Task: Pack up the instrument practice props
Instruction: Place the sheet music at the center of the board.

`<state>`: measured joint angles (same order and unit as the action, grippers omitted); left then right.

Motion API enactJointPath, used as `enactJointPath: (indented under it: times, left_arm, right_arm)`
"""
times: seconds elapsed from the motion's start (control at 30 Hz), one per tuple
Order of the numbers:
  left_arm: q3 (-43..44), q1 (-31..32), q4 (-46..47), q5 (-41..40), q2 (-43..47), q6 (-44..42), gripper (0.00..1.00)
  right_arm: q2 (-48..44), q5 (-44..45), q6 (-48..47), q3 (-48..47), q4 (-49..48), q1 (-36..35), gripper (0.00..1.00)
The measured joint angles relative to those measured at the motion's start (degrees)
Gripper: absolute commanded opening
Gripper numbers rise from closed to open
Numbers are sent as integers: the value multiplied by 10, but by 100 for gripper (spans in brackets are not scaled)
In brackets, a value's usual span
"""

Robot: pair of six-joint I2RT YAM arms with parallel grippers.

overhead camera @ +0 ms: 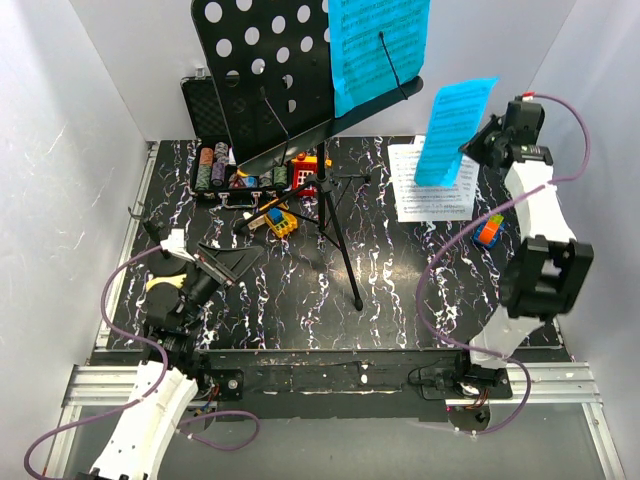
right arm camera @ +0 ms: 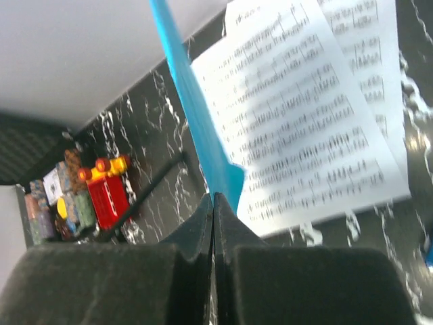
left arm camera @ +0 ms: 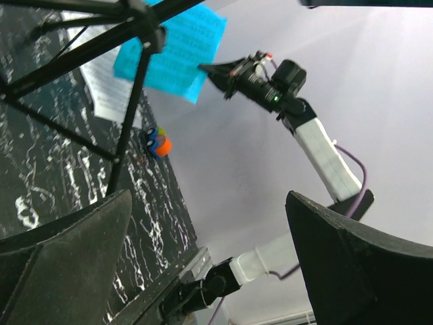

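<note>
Left of the music stand (overhead camera: pixel 290 80), the left gripper (overhead camera: pixel 222 262) is raised, jaws spread and empty. A blue page (overhead camera: pixel 378 50) rests on the stand's desk. Right of the stand, a second blue page (overhead camera: pixel 455 130) hangs limp above the surface (overhead camera: pixel 400 290). The right gripper (overhead camera: pixel 472 147) pinches it by one thin edge, so it may slip or crease.

I work in a lab test cell: plain white panel walls (overhead camera: pixel 70 150) box in a black white-veined tabletop (overhead camera: pixel 400 300), with a silver aluminium rail (overhead camera: pixel 560 381) along its near edge.
</note>
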<state>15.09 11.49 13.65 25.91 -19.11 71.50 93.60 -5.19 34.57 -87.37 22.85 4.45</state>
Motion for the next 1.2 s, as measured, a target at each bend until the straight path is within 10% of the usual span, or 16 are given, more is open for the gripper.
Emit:
enactJointPath:
  times: [0.33,0.67,0.93,1.2]
  left_arm:
    - [-3,5,-14,-3,-88,-29,98]
    - [-1,7,-16,-5,-93,-45,98]
    - [-1,9,-19,-5,-92,-45,98]
    - [-1,10,-39,-5,-92,-49,98]
  right_arm:
    - [211,-113,36,-254,-80,26,1]
    - [256,-174,71,-63,-83,77,1]
    - [264,-141,30,-87,-8,85,2]
    - [271,-99,-4,-141,59,83,55]
